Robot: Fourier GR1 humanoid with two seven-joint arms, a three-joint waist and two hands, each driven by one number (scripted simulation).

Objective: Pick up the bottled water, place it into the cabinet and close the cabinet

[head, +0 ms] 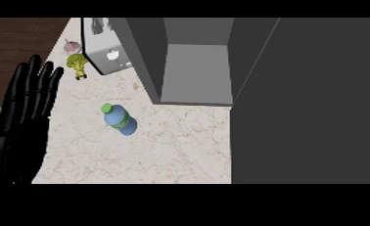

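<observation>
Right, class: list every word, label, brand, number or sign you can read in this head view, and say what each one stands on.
None can be read.
bottled water: a green band circles it, but no letters show on it.
toaster: pale marks on its side, too blurred to read.
cabinet, counter, left hand: no writing visible.

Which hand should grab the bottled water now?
Left, probably. The left hand rests open at the view's left edge, beside the bottled water on the counter. The right hand is not in view.
</observation>
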